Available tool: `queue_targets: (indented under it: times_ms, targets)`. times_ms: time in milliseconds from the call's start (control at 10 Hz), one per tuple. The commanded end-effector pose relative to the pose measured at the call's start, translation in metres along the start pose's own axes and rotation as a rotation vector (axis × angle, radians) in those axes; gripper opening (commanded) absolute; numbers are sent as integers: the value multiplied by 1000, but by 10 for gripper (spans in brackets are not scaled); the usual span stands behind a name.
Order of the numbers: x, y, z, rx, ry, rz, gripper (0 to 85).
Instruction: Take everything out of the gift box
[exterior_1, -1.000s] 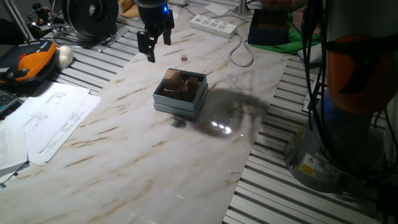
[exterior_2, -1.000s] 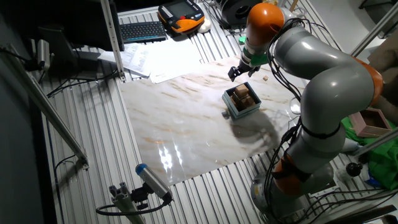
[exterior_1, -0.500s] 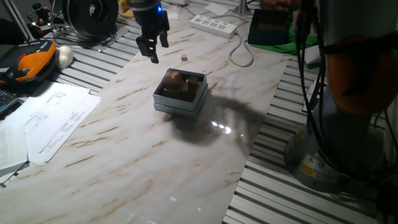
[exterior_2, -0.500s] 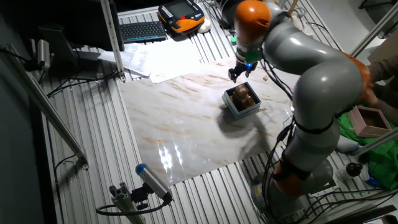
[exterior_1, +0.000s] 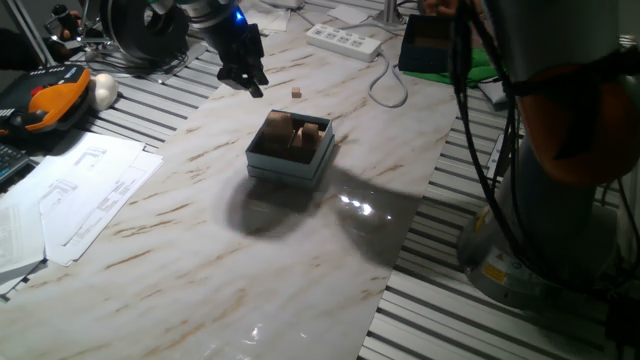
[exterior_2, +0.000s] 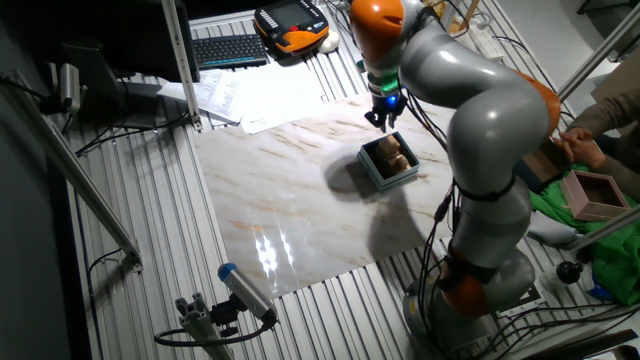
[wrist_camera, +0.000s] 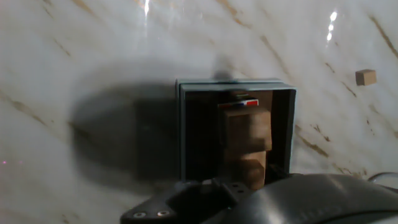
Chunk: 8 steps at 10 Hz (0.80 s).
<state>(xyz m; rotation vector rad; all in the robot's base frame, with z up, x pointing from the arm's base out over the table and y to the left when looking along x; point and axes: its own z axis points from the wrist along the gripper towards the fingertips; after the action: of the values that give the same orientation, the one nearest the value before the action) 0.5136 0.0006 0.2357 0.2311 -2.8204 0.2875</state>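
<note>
Marble tabletop (exterior_1: 200, 260) lies bare nearest you; mid-slab sits the gift box (exterior_1: 290, 150), wooden blocks (exterior_1: 310, 135) and puzzle cube (wrist_camera: 239, 104) inside. Beyond, your gripper (exterior_1: 243, 78) hangs raised, holding nothing; finger spread I cannot tell, likely positioning for approach.
</note>
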Motion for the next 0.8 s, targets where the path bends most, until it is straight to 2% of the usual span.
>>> queue_targets:
  times_ms: [0, 200, 500, 600, 700]
  targets:
    - [0, 0, 0, 0, -1, 6, 0]
    - [0, -1, -1, -14, -32, 13, 0]
    - [0, -1, -1, -23, -34, -15, 0]
    - [0, -1, -1, -24, -47, -15, 0]
    - [0, -1, -1, -61, -94, -9, 0]
